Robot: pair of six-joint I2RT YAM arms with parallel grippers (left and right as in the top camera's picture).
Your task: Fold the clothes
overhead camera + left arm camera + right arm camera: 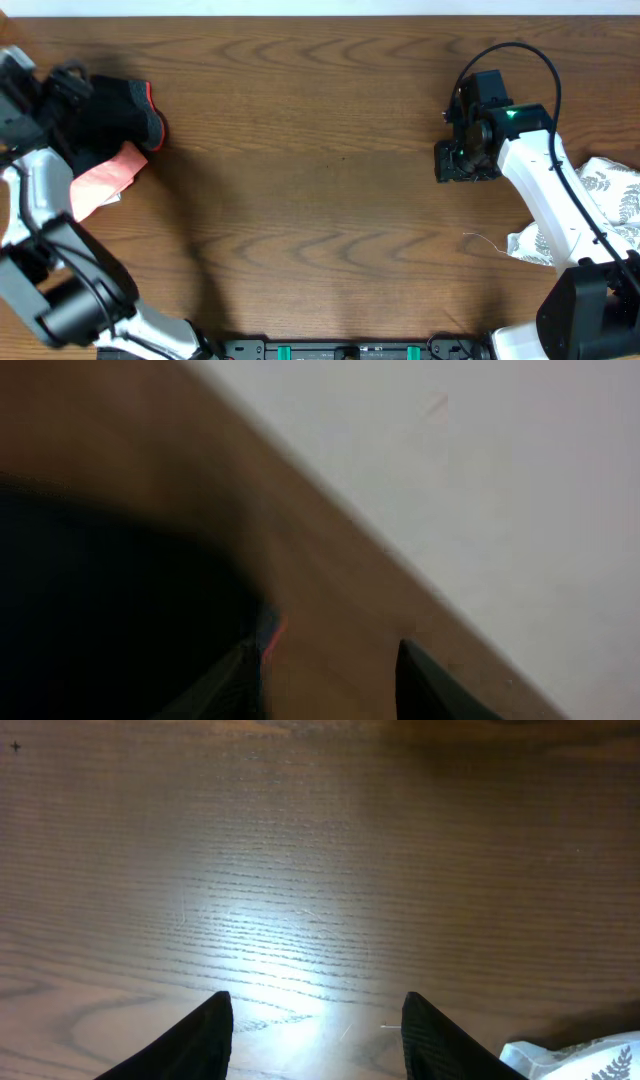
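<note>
three garments, black leggings over coral cloth left, leaf-print cloth right

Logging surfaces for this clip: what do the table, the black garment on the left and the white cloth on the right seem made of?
Table: wood or wood-look laminate, visible grain, slight sheen. Black garment: soft matte fabric, likely stretch knit; it bunches. White cloth: thin crumpled fabric with grey leaf print.

I can't read any words, numbers, labels or signs in my three views, not on the clothes and not on the table.
</note>
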